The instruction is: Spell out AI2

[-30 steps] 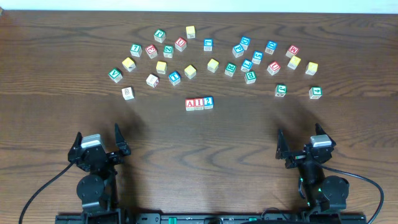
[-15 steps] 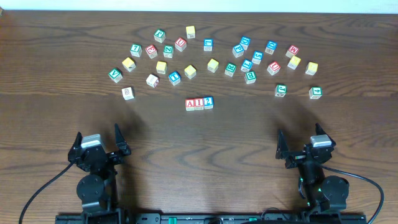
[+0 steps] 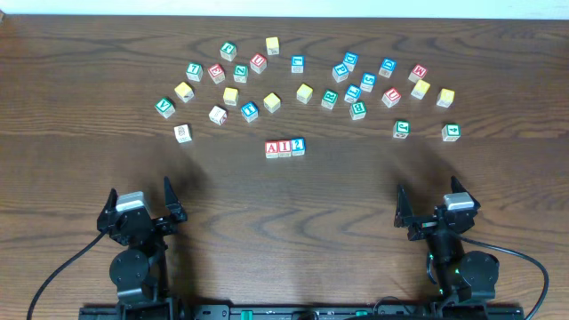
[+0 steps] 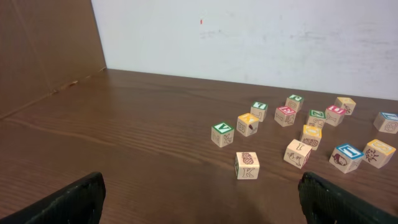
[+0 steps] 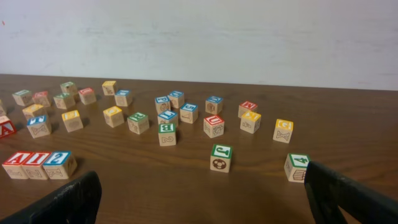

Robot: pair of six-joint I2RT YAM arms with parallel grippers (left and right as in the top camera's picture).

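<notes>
So the three task blocks sit in a row just above the middle of the overhead frame: the red A block [image 3: 272, 148], the I block [image 3: 284, 148] and the blue 2 block [image 3: 298, 146], side by side and touching, reading A-I-2 left to right. The right wrist view has the same row at its lower left, A block [image 5: 15, 165] first and 2 block [image 5: 60, 164] last.

Neither arm is on anything. The left fingers [image 3: 172, 206] sit at the lower left of the overhead frame, spread wide apart with nothing between them. In the left wrist view only the dark tips poke in at the bottom corners [image 4: 59, 202]. The right fingers [image 3: 403, 212] at the lower right are splayed just as wide and empty, and they show as tips at the bottom corners of their own camera [image 5: 351, 193]. Both pairs are well apart from the row.

The loose blocks [image 3: 305, 92] are strewn in a loose arc across the upper part of the wooden bench [image 3: 284, 231]. At the arc's left end there's a green V block [image 3: 164, 108], with a pineapple-picture block [image 4: 246, 165] just below it. Over on the right, a green J block [image 3: 402, 130] and a green 4 block [image 3: 451, 132] sit a bit below the rest. A white wall [image 5: 199, 37] runs behind the bench.
</notes>
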